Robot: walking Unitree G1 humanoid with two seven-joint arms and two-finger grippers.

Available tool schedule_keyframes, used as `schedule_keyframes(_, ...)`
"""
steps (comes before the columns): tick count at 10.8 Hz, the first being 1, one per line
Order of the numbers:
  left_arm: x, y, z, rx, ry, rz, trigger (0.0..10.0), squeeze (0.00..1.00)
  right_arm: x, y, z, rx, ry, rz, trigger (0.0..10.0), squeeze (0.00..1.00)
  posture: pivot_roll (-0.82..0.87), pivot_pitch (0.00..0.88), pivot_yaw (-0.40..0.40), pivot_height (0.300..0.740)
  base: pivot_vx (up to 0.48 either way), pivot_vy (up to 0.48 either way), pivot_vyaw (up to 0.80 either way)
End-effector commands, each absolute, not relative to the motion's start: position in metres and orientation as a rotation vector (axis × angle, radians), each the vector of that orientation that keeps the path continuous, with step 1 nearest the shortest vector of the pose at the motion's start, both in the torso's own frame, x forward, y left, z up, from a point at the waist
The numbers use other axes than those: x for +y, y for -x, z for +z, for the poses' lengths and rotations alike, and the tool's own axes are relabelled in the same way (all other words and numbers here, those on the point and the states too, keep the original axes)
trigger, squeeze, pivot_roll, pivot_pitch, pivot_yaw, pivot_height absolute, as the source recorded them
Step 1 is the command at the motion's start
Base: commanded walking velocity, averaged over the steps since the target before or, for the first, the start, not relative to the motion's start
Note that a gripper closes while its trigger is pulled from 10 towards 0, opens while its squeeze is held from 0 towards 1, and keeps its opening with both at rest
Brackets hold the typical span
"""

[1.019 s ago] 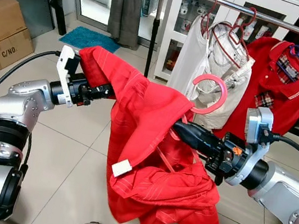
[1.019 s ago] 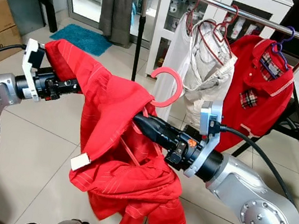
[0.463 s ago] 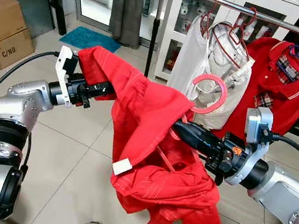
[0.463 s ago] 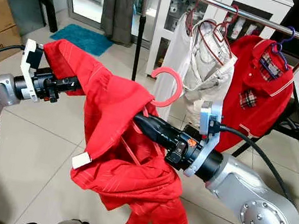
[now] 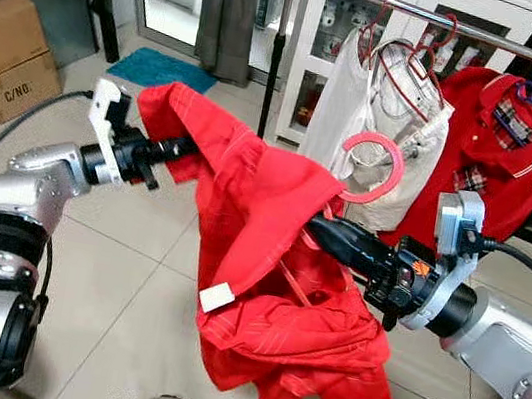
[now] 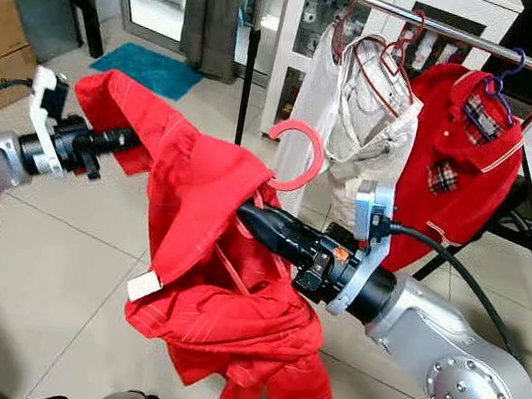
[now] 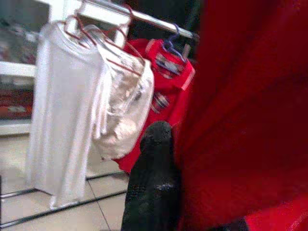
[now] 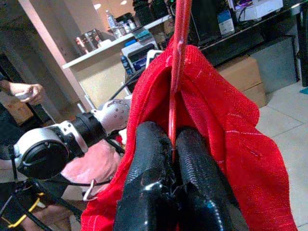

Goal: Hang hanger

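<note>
Reaching forward, the right gripper pinched the pink hanger inside the rumpled red shirt; the left gripper pinched its cloth.

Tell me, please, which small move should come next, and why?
Probably draw the left gripper to the left, pulling the cloth outward: the right one is shut on the pink hanger, whose hook sits below the rail, while the left gripper holds up the red shirt.

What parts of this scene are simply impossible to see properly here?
- Left claw tips: eye views, buried in the red shirt.
- Pink hanger shoulders: under the shirt.
- Right claw: fingers pinch the hanger.
- Left wrist view: blurred, half blocked by red cloth.
- Rack feet: hidden in the eye views.
</note>
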State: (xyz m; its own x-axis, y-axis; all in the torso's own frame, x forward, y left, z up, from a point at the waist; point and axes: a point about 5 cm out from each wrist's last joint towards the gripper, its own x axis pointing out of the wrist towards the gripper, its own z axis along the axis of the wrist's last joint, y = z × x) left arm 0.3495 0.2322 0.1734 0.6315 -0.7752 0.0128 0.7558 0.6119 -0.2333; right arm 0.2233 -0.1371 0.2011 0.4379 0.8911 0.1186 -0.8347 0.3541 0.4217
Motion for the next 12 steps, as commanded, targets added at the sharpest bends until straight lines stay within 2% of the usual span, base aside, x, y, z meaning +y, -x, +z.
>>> schedule_keyframes(1,0.237,-0.353,0.183,0.044,0.234,-0.853,0.0,0.0,-0.137,-0.223,0.205,0.127,-0.445,1.123,10.0,0.0,0.03,0.0,-0.04,0.74,0.0,0.0,0.0)
schedule_keyframes(3,0.253,-0.353,0.188,-0.066,0.361,-0.722,0.0,0.0,-0.142,-0.227,0.196,0.169,-0.423,1.05,10.0,0.0,0.03,0.0,-0.033,0.74,0.0,0.0,0.0)
schedule_keyframes(5,0.273,-0.352,0.184,-0.14,0.511,-0.521,0.0,0.0,-0.145,-0.229,0.191,0.192,-0.419,1.013,10.0,0.0,0.03,0.0,-0.033,0.74,0.0,0.0,0.0)
schedule_keyframes(8,0.287,-0.348,0.158,-0.077,0.622,-0.295,0.0,0.0,-0.147,-0.232,0.189,0.204,-0.415,0.994,10.0,0.0,0.03,0.0,-0.043,0.74,0.0,0.0,0.0)
schedule_keyframes(11,0.289,-0.35,0.141,0.021,0.606,-0.131,0.0,0.0,-0.149,-0.233,0.188,0.215,-0.404,0.991,10.0,0.0,0.03,0.0,-0.047,0.74,0.0,0.0,0.0)
schedule_keyframes(12,0.298,-0.35,0.136,0.065,0.591,0.007,0.0,0.0,-0.15,-0.232,0.188,0.217,-0.402,0.984,10.0,0.0,0.02,0.0,-0.048,0.74,0.0,0.0,0.0)
